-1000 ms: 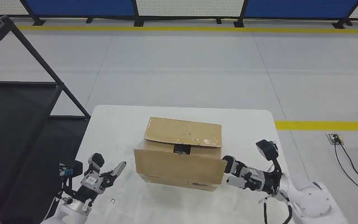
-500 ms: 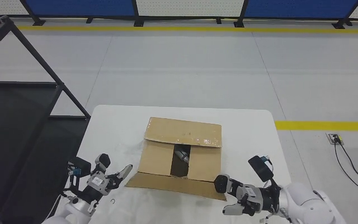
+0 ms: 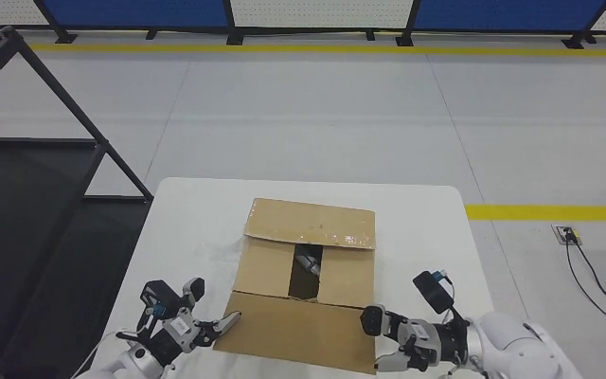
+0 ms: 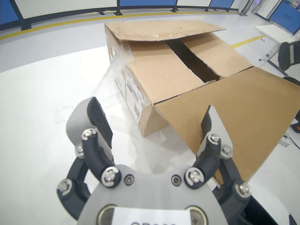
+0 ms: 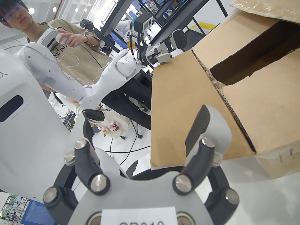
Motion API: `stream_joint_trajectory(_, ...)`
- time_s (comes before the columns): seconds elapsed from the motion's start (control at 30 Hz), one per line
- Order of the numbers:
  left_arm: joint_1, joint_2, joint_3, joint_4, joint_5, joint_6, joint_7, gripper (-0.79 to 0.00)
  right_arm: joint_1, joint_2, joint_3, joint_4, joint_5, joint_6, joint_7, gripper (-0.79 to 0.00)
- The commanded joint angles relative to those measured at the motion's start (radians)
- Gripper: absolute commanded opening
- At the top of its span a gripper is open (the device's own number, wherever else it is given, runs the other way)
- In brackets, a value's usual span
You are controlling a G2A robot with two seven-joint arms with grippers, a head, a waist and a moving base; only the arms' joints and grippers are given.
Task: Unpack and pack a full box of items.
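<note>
A brown cardboard box stands in the middle of the white table. Its far flap is raised. Its near flap lies folded out flat towards the table's front edge. A dark item shows through the gap between the two inner flaps. My left gripper is open at the near flap's left corner, one finger over the cardboard. My left gripper sits low by the table's front. My right gripper is open, with the flap's right corner between its fingers; it holds nothing tight.
A strip of clear tape hangs loose from the box's left corner. A black metal rack stands beside the table's left side. Bare table surface lies left and right of the box.
The near flap has swung down from standing upright to folded out above the table. Both grippers have moved back towards the table's front edge along with it.
</note>
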Motion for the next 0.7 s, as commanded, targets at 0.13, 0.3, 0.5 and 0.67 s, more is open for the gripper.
stream_joint_trajectory(0.13,-0.009,0.003,0.02,0.012,0.028,0.006,-0.018,0.0,0.004,0.008,0.009,0.022,0.036,-0.011,-0.011,0.0)
stream_joint_trajectory(0.3,-0.01,0.003,0.022,0.013,0.035,0.006,-0.025,0.0,0.004,0.008,0.009,0.022,0.036,-0.011,-0.011,0.0)
stream_joint_trajectory(0.5,-0.01,0.003,0.022,0.013,0.035,0.006,-0.025,0.0,0.018,0.003,-0.023,0.029,0.058,0.092,-0.058,0.0)
stream_joint_trajectory(0.67,-0.01,0.003,0.022,0.013,0.035,0.006,-0.025,0.0,0.083,-0.012,-0.067,0.091,0.142,0.191,-0.135,0.0)
